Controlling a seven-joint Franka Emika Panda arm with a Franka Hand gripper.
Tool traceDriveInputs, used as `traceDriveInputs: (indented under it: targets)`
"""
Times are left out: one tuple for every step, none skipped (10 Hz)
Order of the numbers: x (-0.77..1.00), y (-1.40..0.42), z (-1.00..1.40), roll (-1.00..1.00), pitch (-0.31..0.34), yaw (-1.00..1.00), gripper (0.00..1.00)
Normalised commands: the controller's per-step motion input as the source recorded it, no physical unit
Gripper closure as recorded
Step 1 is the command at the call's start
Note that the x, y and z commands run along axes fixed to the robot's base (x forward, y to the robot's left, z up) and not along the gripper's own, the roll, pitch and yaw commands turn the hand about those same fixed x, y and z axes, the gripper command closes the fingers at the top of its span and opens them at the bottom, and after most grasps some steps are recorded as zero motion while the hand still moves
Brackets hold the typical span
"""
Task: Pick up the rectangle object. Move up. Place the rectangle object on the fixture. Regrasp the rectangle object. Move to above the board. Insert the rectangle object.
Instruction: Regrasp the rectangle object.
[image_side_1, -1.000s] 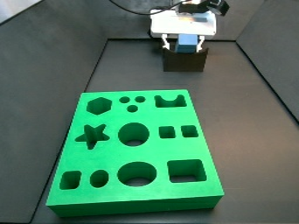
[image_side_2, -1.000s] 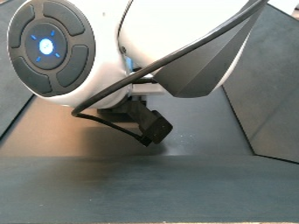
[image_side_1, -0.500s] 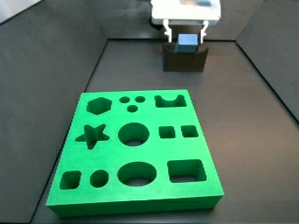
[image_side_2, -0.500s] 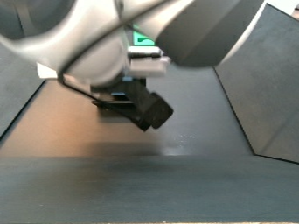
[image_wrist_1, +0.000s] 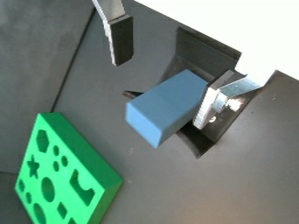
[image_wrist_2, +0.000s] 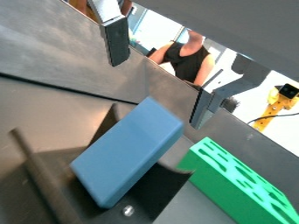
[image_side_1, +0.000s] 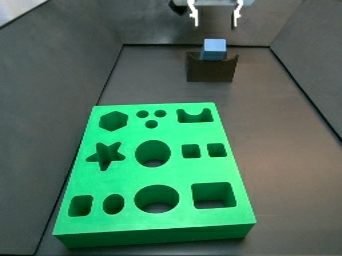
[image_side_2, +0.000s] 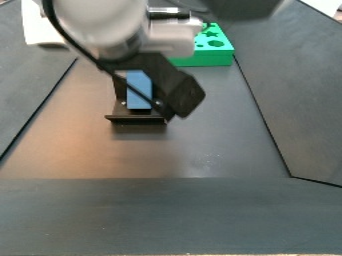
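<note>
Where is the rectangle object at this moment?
In a side view, the rectangle object rests on the fixture, beyond the board's far edge; the open end effector is above it, not touching.

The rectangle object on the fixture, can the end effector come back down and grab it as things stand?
Probably yes. The rectangle object sits in the fixture with its top exposed, the end effector hangs open above it, and nothing lies between them. The board is well clear.

Gripper (image_side_1: 214, 12) high at far end, 2 fingers (image_wrist_1: 115, 37) spread apart, apparently holding nothing.
</note>
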Motion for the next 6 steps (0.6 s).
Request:
traceDriveInputs:
  targets:
    - [-0.09,-1.00,0.99,1.00,0.071,0.03,0.00]
    - [-0.10,-1.00,0.97,1.00,0.064,0.03,0.00]
    - [-0.13,-0.96,0.88,1.00,0.054,0.03,0.00]
    - [-0.11,-0.80,0.68,1.00,0.051,0.02,0.00]
    - [-0.06,-0.57,0.39,1.00,0.049,0.02,0.00]
    - [-0.05,-0.44,0.24,1.00,0.049,0.02,0.00]
